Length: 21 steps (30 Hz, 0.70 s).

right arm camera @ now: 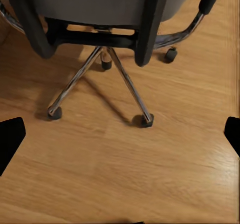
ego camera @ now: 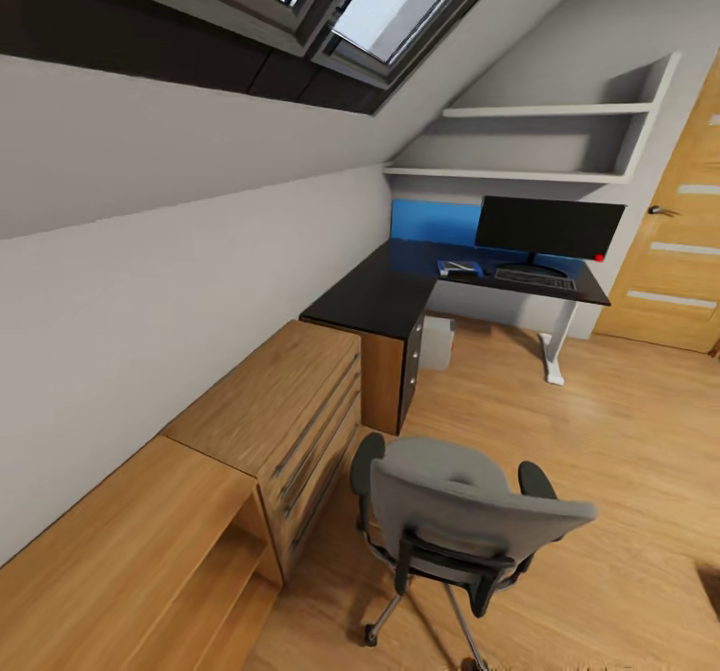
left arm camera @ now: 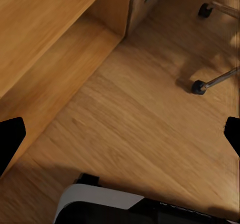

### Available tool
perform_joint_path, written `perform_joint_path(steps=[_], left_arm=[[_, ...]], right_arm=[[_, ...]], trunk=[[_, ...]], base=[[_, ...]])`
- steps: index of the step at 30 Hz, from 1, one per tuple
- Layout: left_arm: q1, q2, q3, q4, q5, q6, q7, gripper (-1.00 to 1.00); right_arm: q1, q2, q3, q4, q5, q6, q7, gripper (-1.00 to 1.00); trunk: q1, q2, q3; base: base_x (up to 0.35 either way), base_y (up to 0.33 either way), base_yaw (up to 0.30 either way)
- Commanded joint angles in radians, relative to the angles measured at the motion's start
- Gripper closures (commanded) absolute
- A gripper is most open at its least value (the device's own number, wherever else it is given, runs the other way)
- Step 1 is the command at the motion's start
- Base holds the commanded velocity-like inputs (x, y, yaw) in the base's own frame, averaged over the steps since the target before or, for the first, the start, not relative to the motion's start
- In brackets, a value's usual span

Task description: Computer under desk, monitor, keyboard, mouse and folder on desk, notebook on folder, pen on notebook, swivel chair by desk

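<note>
The swivel chair (ego camera: pixel 460 511) stands close in front of me, its grey back turned to me and its seat bare; its silver base (right arm camera: pixel 107 58) is in the right wrist view. Across the bedroom the black-topped desk (ego camera: pixel 390 296) carries the monitor (ego camera: pixel 548 228), with the keyboard (ego camera: pixel 535 278) in front of it. Left of the keyboard lies the blue folder (ego camera: pixel 460 269) with a greyish flat thing on it, perhaps the notebook. The grey computer (ego camera: pixel 437 341) stands under the desk. I cannot make out the mouse or the pen. My left gripper (left arm camera: pixel 120 139) and right gripper (right arm camera: pixel 120 136) hang open over bare floor.
A light-wood dresser (ego camera: pixel 300 401) and a low open shelf unit (ego camera: pixel 150 571) line the left wall under the sloped ceiling. A wooden door (ego camera: pixel 680 251) is at the far right. Chair castors (left arm camera: pixel 199 87) sit near my left gripper. Open floor lies right of the chair.
</note>
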Motion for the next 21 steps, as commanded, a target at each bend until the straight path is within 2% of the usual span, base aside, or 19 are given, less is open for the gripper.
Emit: perform_joint_path(steps=[1, 21], left_arm=[[-0.002, 0.001, -0.008, -0.004, 0.000, -0.006, 0.009, -1.00], [-0.002, 0.001, -0.008, -0.004, 0.000, -0.006, 0.009, -1.00]], right_arm=[[-0.001, 0.000, 0.008, 0.001, -0.003, -0.002, -0.006, -1.00], [-0.001, 0.000, 0.008, 0.001, -0.003, -0.002, -0.006, -1.00]], trunk=[[0.001, -0.002, -0.002], [0.001, -0.002, -0.002]], base=[[0.000, 0.000, -0.300], [0.000, 0.000, -0.300]])
